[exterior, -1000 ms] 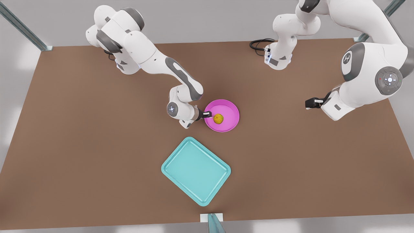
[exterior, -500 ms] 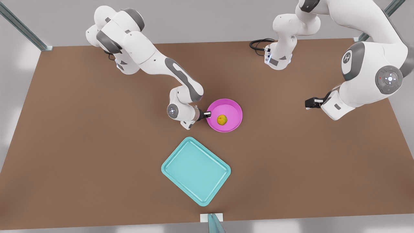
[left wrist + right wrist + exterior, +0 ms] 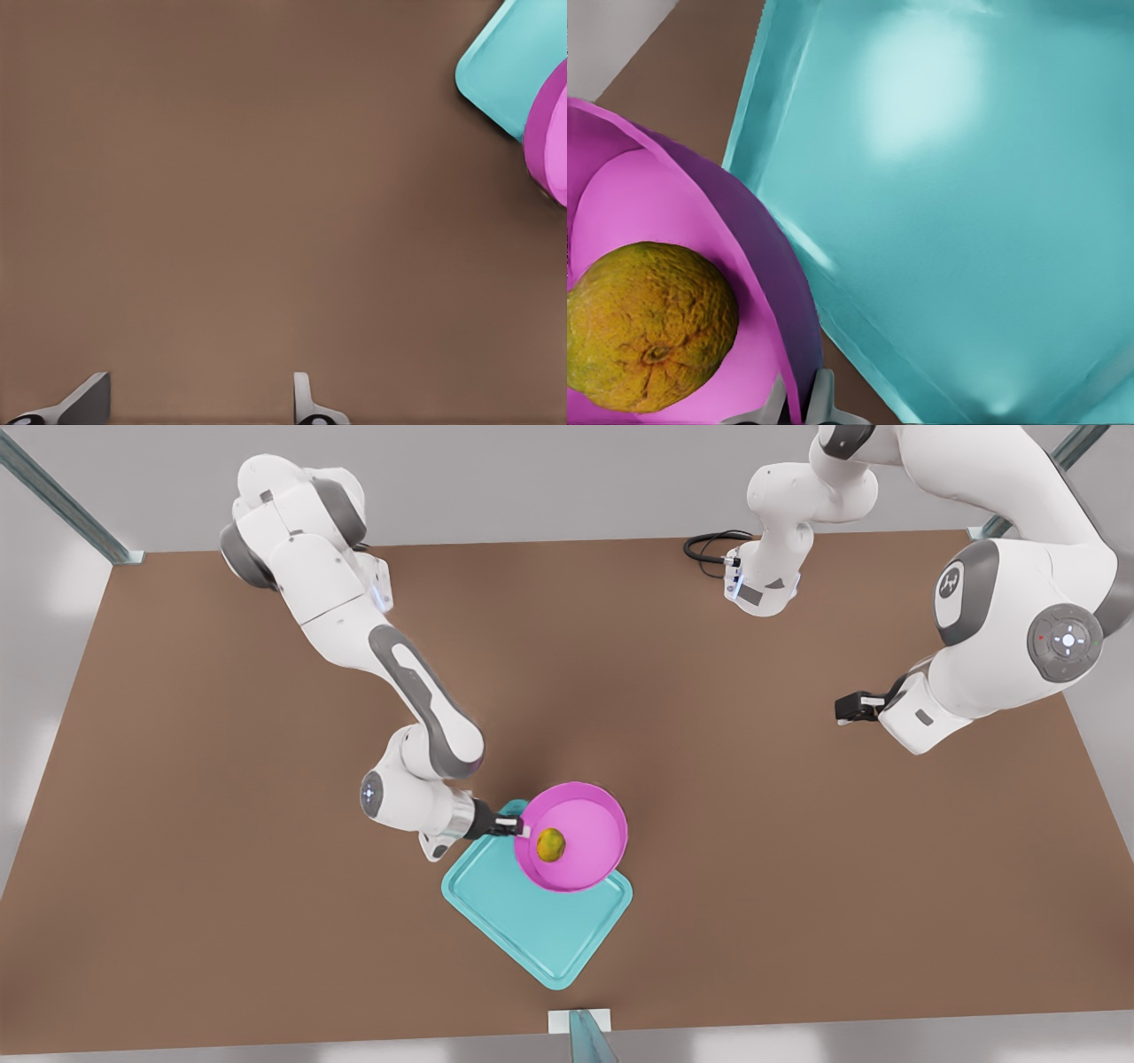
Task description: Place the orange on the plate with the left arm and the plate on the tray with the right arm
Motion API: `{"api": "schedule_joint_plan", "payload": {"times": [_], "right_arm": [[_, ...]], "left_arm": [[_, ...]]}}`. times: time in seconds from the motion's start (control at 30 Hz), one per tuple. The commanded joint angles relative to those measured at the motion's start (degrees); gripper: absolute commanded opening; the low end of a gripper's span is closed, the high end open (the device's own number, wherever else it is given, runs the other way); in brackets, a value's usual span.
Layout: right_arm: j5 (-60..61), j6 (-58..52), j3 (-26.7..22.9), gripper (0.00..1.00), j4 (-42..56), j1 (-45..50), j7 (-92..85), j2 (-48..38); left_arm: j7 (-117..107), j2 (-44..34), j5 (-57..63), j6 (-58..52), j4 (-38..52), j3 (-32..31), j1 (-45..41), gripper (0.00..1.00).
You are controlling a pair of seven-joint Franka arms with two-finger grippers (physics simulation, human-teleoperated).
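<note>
My right gripper (image 3: 521, 828) is shut on the near-left rim of the pink plate (image 3: 592, 821), with one finger on each side of the rim (image 3: 799, 403). The orange (image 3: 551, 844) rests inside the plate (image 3: 673, 204), close to the gripped edge (image 3: 651, 328). The plate hangs above the far part of the teal tray (image 3: 540, 930), which lies flat on the table (image 3: 966, 221). My left gripper (image 3: 842, 708) waits open at the front view's right, fingers apart over bare table (image 3: 199, 403). Farther off it sees a corner of the tray (image 3: 505, 66) and the plate's edge (image 3: 549, 133).
The brown table (image 3: 797, 868) stretches wide on both sides of the tray. A black cable (image 3: 709, 545) loops at the far edge near an arm base. A small bracket (image 3: 580, 1023) sits at the near edge below the tray.
The right arm has carried the plate, with the orange in it, from the table's middle toward the front view's bottom left, over the tray. The left arm has not moved.
</note>
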Motion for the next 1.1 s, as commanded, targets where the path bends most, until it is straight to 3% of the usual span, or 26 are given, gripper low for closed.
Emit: {"api": "schedule_joint_plan", "payload": {"times": [0.0, 0.3, 0.33, 0.37, 0.57, 0.6, 0.63, 0.67, 0.7, 0.73, 0.77, 0.87, 0.97, 1.0, 1.07], "right_arm": [[-0.4, -0.8, -1.9, 0.21, 5.6, -0.1, 2.5, 4.3], [-2.3, -1.8, -3.6, 0.21, 9.0, -1.7, 2.4, 7.5], [-2.4, -1.8, -3.6, 0.56, 9.1, -1.6, 2.5, 7.5], [-2.5, -1.9, -3.6, 1.00, 9.4, -1.6, 2.5, 7.5], [-2.7, -1.8, -3.5, 1.00, 10.8, -0.9, 2.5, 7.4], [-9.6, -1.9, -4.0, 1.00, 12.3, -1.0, 2.4, 7.0], [-29.1, -11.4, -8.7, 1.00, 17.7, -1.1, 0.7, 6.7], [-44.0, -22.9, -10.1, 1.00, 24.6, -2.6, -9.2, 7.0], [-49.5, -24.3, -11.3, 1.00, 25.0, -5.8, -21.1, 6.7], [-50.6, -24.4, -15.0, 1.00, 25.7, -8.5, -28.2, 5.5], [-50.8, -31.3, -15.2, 1.00, 25.7, -10.4, -28.7, -0.2], [-50.8, -59.8, -17.0, 1.00, 31.7, -9.7, -20.6, -9.3], [-52.9, -63.3, -15.2, 1.00, 12.5, -10.4, -9.3, -31.7], [-52.9, -63.0, -14.5, 1.00, 7.9, -10.8, -7.4, -35.3], [-52.9, -63.1, -14.4, 1.00, 7.8, -10.9, -7.2, -35.1]], "left_arm": [[-0.3, 0.0, 0.1, 0.1, 0.0, 0.0, 0.0, 1.00], [-0.4, 0.1, 0.1, 0.4, 0.0, 0.0, 0.0, 1.00], [-0.5, 0.1, 0.1, 0.4, 0.0, 0.0, 0.0, 1.00], [-0.5, 0.1, 0.1, 0.4, 0.0, 0.0, 0.0, 1.00], [-0.8, -0.1, 0.2, 0.0, 0.0, -0.4, -0.2, 1.00], [-0.7, -0.2, 0.2, 0.0, 0.0, -0.3, -0.2, 1.00], [-0.6, -0.3, 0.2, 0.1, 0.1, -0.2, -0.2, 1.00], [-0.7, -0.3, 0.2, 0.3, 0.1, -0.2, -0.2, 1.00], [-0.6, 0.0, 0.1, 0.3, 0.8, -0.2, -0.2, 1.00], [-0.6, 0.1, 0.3, 0.2, 0.8, -0.2, -0.2, 1.00], [-0.6, 0.1, 0.6, 0.2, 0.9, -0.2, -0.2, 1.00], [0.1, -0.4, 0.8, -0.9, 0.9, -0.2, -0.3, 1.00], [0.5, -0.4, 0.8, -3.2, 0.8, -0.1, -0.3, 1.00], [0.5, -0.4, 0.8, -3.2, 0.8, -0.1, -0.3, 1.00], [0.4, -0.4, 0.8, -3.2, 0.9, -0.1, -0.3, 1.00]]}}
